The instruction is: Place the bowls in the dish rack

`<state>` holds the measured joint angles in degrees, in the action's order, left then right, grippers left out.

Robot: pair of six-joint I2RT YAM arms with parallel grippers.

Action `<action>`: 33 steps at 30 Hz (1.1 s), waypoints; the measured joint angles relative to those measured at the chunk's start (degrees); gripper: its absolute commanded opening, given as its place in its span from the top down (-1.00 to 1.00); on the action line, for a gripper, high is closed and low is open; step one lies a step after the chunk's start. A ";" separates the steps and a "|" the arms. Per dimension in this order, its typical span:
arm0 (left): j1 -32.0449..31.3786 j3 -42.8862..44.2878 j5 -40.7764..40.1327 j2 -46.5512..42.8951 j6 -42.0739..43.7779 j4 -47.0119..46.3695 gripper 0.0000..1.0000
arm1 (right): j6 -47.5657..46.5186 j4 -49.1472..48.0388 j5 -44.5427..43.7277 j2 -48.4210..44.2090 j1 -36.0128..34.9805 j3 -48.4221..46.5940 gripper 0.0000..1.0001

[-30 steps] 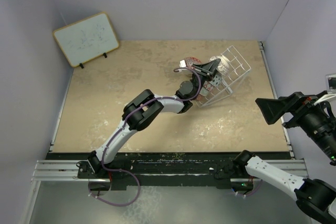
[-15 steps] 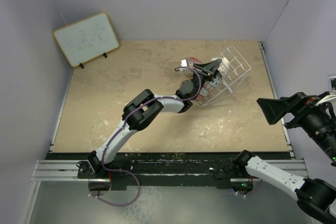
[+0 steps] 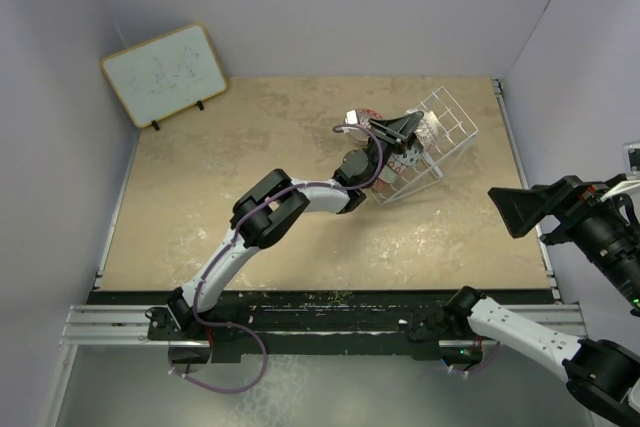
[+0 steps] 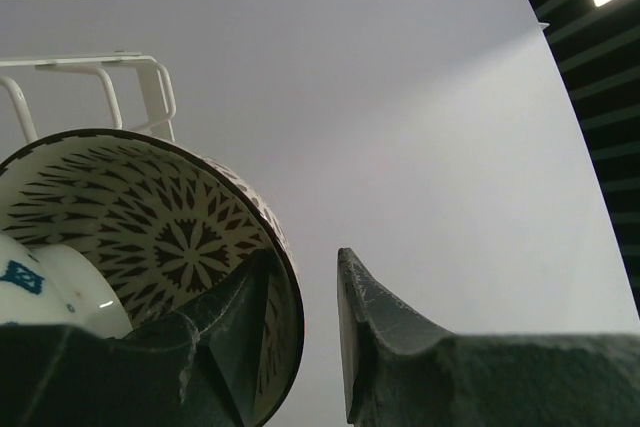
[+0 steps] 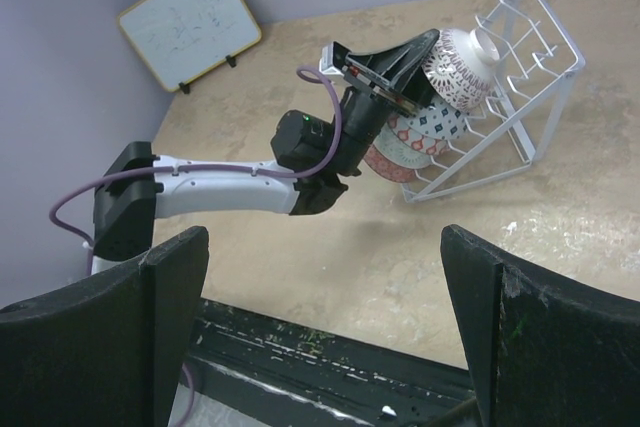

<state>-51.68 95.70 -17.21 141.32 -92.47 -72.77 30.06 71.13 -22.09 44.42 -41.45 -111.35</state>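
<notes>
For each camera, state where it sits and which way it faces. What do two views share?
Top external: above, behind the bases, looking down on the table; left arm, right arm show.
Left wrist: at the dish rack, facing into a patterned bowl; left end effector straddles its rim.
Right wrist: raised at right, looking at the dish rack; right end effector frames the view.
Shared: whiteboard, in top and right wrist.

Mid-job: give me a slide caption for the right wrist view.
Left gripper, jaws parted, straddles the rim of the dark-patterned white bowl in the tilted dish rack.
</notes>
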 measured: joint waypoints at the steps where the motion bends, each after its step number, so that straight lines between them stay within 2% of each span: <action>1: 0.07 0.00 0.24 0.00 0.00 0.00 0.28 | 0.00 -0.02 0.00 0.00 -0.09 0.00 -1.00; 3: 0.22 0.00 0.70 0.00 0.00 0.00 0.38 | 0.02 -0.04 0.02 0.00 -0.17 0.04 -1.00; 5: 0.39 0.02 1.05 0.00 0.00 0.11 0.61 | 0.02 -0.04 -0.02 0.00 -0.17 0.13 -1.00; 10: 0.68 0.04 1.60 0.00 -0.02 1.14 1.00 | 0.04 -0.07 -0.68 0.00 -0.28 0.33 -1.00; 18: 0.90 0.52 2.62 0.11 -0.02 1.79 1.00 | 0.42 -0.07 -1.03 0.00 -0.70 0.55 -1.00; 26: 1.05 0.70 3.58 0.11 0.07 2.60 0.43 | 0.52 -0.04 -1.25 0.00 -1.01 0.94 -1.00; 33: 1.05 1.36 3.82 0.11 -0.02 3.08 0.19 | 0.92 -0.04 -1.44 -0.50 -1.31 1.05 -1.00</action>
<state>-50.63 97.06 -13.39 141.43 -92.49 -69.69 30.98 71.09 -23.53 43.92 -42.76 -110.30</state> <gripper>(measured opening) 0.356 0.998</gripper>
